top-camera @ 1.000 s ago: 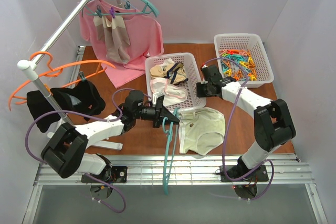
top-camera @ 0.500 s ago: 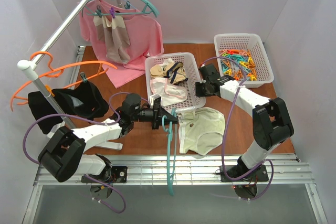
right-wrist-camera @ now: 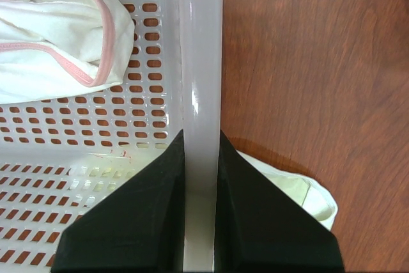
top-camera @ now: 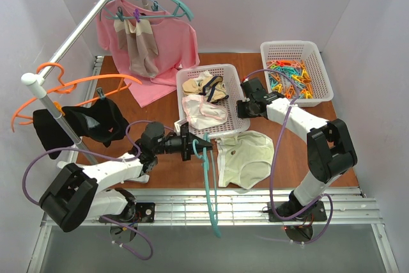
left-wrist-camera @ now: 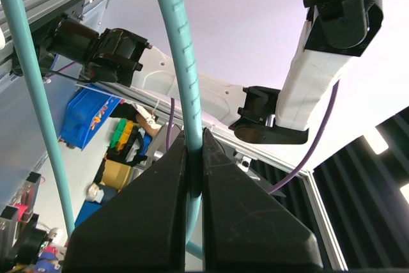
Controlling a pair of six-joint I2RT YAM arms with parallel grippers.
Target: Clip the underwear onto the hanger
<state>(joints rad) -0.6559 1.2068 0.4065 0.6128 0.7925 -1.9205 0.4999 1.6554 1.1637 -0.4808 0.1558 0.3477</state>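
Left gripper point(left-wrist-camera: 194, 140) clamped on hanger point(top-camera: 209, 190), right gripper point(right-wrist-camera: 200, 137) pinching laundry basket point(right-wrist-camera: 200, 43) rim, underwear point(top-camera: 246, 158) flat on table, unclipped, pegs point(top-camera: 289, 80) unfetched: early stage.

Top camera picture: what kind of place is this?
Probably a small white-walled test booth where robots practise laundry. A clothes rail carrying a pink shirt stands at the left, a basket holds coloured clothes pegs, and two robot arms are bolted to the table's near edge.
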